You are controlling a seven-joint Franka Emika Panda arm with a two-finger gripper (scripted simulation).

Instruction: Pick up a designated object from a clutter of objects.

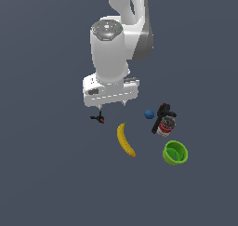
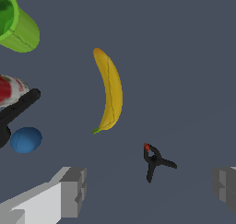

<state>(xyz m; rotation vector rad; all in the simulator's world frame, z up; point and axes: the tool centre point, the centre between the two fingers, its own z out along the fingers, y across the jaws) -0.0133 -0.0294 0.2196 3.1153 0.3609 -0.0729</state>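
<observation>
the clamp (image 2: 154, 162) lies well below the spread, empty fingers of the gripper (image 2: 150, 191), well apart from the banana (image 2: 109, 91).

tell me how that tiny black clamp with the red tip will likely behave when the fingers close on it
The clamp is probably light: it looks far smaller than the banana. Its thin splayed prongs offer little flat surface, so it may twist or skid when a finger touches one. It looks rigid and lies flat, so rolling seems unlikely.
</observation>
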